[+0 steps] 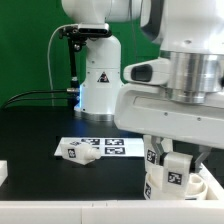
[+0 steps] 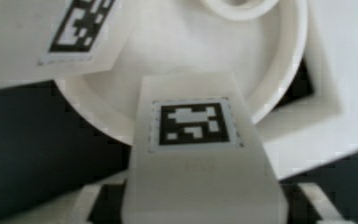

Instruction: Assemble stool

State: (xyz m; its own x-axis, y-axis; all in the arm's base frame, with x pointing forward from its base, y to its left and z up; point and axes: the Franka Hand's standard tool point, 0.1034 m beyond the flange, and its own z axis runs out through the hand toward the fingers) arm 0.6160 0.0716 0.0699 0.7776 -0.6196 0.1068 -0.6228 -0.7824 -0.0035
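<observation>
Nearest, 5 o'clock in exterior view: gripper [image 2: 201, 198] clenched on tagged leg [image 2: 197, 125], over seat disc [image 2: 158, 75]. Risk: tilted leg missing socket, jamming, shoving disc aside. Farther, 9 o'clock: spare leg [image 1: 80, 152] lying beside marker board [image 1: 110, 146]

Bright, even light; whites glare against the black table [image 1: 40, 125]; the wrist view is soft, its leg [image 2: 194, 160] blurred.
</observation>
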